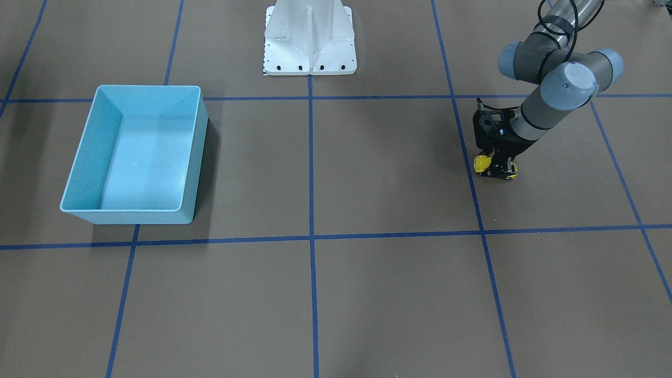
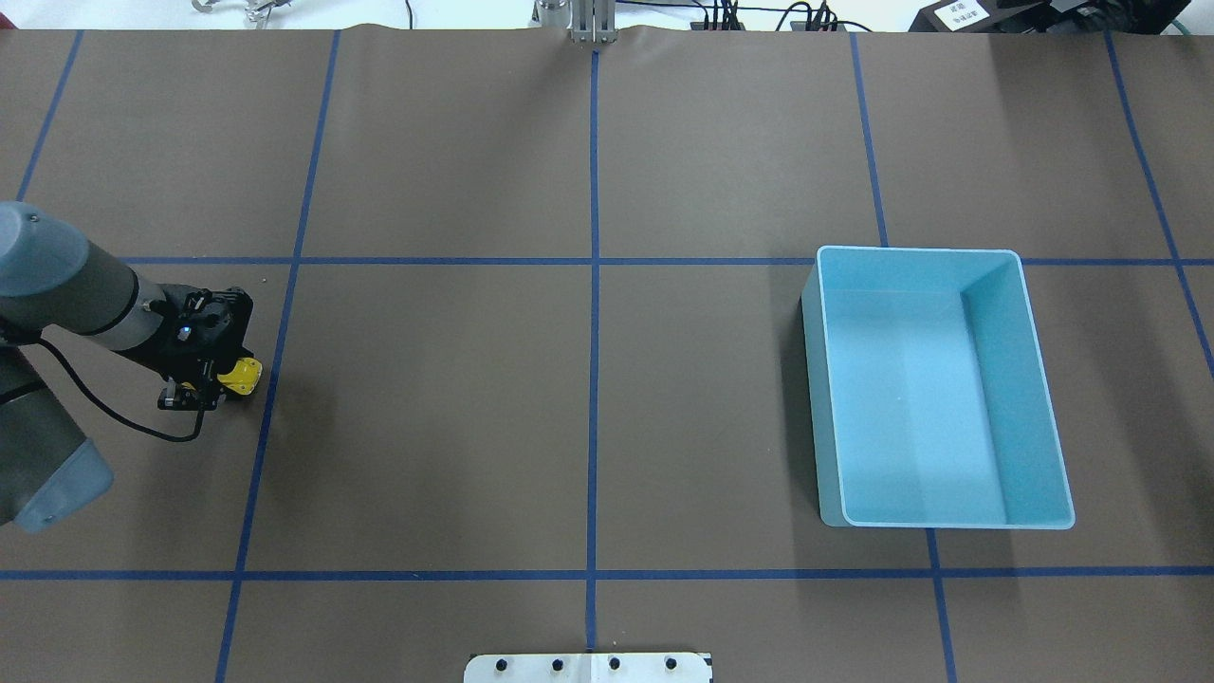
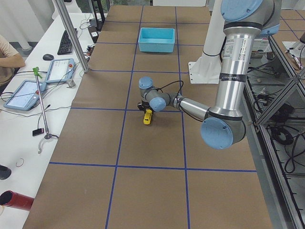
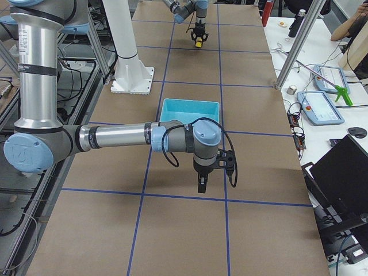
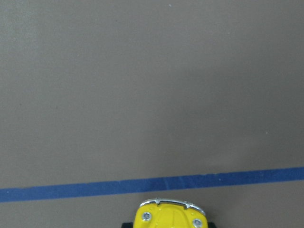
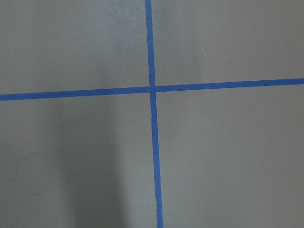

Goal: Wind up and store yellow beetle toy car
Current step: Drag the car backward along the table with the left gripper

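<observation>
The left gripper (image 1: 496,169) is pointing straight down, its two black fingers clamping the sides of the one yellow beetle toy car (image 1: 480,164), with yellow showing on either side of them. The car is sitting at table height on the robot's left side; whether its wheels are touching the surface cannot be told. Its long axis is running along the length of the table (image 2: 427,427), and the end with a silvery bumper and two small round lights is pointing at a blue tape line (image 2: 268,398) just beside it, toward the table's middle. One light blue bin (image 2: 1020,379) is standing well apart on the robot's right side, with a wide stretch of brown surface crossed by tape lines lying between car and bin. Two arms are showing: the left arm (image 2: 76,294) is reaching in low, and the right gripper (image 4: 202,183) is hanging over a tape crossing beside the bin; whether its fingers are parted cannot be told.
</observation>
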Controlling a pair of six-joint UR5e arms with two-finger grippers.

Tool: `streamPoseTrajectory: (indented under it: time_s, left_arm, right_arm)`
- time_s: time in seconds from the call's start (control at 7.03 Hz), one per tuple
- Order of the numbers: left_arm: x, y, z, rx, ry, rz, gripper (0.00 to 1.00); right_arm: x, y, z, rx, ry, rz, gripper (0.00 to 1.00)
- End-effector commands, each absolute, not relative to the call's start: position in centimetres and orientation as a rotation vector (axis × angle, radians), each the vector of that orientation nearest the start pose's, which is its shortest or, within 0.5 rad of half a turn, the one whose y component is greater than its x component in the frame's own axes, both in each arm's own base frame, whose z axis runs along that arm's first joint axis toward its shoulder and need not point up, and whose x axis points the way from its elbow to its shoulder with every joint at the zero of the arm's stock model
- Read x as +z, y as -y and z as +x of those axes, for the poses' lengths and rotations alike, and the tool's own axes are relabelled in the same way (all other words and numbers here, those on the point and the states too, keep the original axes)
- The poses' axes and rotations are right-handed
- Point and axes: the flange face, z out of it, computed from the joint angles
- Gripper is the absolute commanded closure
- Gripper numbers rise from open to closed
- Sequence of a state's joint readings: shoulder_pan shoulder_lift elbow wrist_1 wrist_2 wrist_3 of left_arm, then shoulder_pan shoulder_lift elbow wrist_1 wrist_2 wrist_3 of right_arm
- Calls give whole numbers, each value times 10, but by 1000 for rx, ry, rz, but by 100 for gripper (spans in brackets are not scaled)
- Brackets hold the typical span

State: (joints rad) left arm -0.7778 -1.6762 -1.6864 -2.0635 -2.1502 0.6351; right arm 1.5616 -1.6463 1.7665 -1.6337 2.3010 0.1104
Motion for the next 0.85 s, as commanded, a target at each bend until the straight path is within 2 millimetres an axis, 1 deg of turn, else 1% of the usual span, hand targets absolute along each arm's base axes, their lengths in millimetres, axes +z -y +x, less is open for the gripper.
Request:
streamPoseTrajectory:
  time_s: [0.0, 0.28, 0.43, 0.71]
  left_arm:
    - [511, 439, 331, 1528, -682, 743, 100]
    - [520, 433, 322, 1527, -681, 763, 100]
    - [523, 434, 315, 1520, -677, 774, 100]
    - [531, 429, 309, 1518, -678, 796, 100]
  right_arm:
    - [608, 462, 63, 76, 732, 10, 0]
    - [608, 462, 63, 76, 732, 10, 0]
    - [608, 462, 62, 75, 732, 10, 0]
    - [608, 462, 62, 75, 732, 10, 0]
